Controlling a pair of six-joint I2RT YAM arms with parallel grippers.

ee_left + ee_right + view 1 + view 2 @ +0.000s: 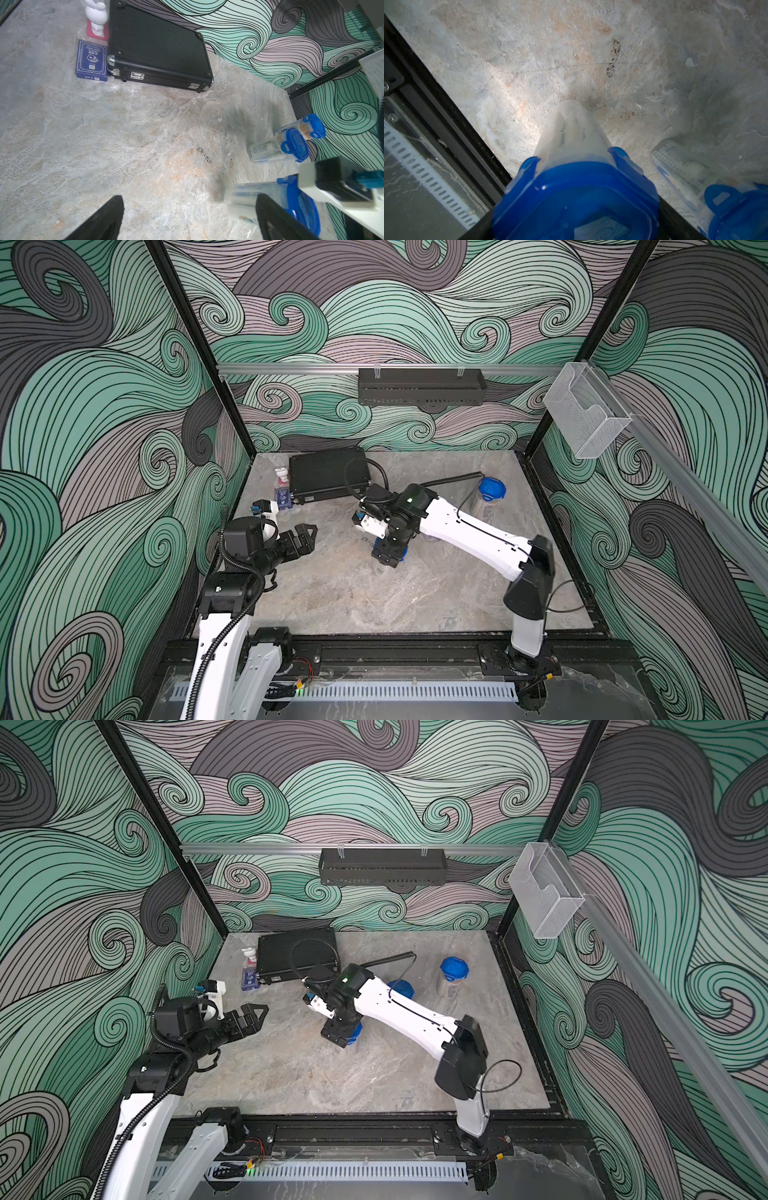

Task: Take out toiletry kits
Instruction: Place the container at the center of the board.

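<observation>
The toiletry kits show only faintly, packed inside clear jars with blue clip lids. One jar [382, 570] [571, 133] stands upright mid-table. My right gripper [386, 556] [341, 1034] comes down from above, shut on its blue lid [575, 197], which fills the gap between the jaws. A second jar [401, 988] [270, 148] [685, 170] stands just behind the right arm. A third jar [491, 493] [454, 975] stands at the far right. My left gripper [309, 533] [255, 1013] [190, 207] hovers open and empty left of the held jar [249, 197].
A black ribbed case [328, 475] [158, 52] lies at the back left. A blue box [282, 497] and a white figurine [282, 477] stand beside it. A black shelf [419, 385] hangs on the back wall, a clear holder [582, 410] on the right rail.
</observation>
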